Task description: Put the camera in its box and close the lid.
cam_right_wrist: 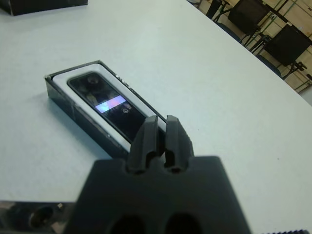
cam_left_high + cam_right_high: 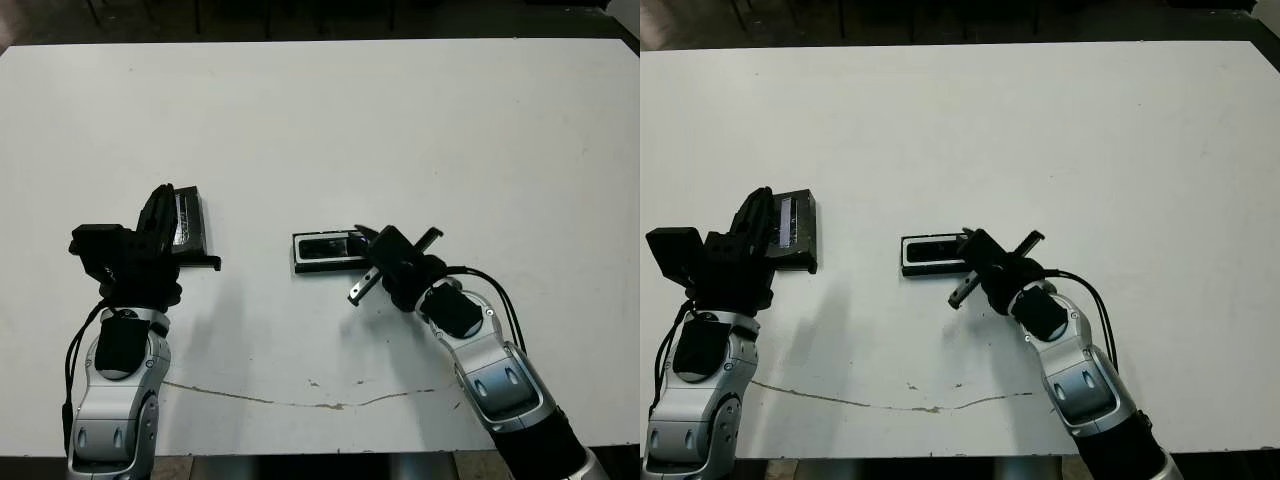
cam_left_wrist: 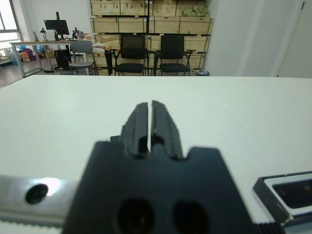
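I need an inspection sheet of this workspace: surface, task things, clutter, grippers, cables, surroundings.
Surface: white table, with a thin brownish crack line near the front edge.
Task things: camera lies inside the box, mid-table; the box is uncovered. The lid lies apart, to the robot's left.
Clutter: nothing seen.
Grippers: left gripper has its jaws closed and empty, beside the lid. Right gripper has its jaws closed and empty, at the box's right end.
Cables: black cables run along the right forearm; others along the left forearm.
Surroundings: chairs, desks and wooden shelving beyond the table; no person seen.
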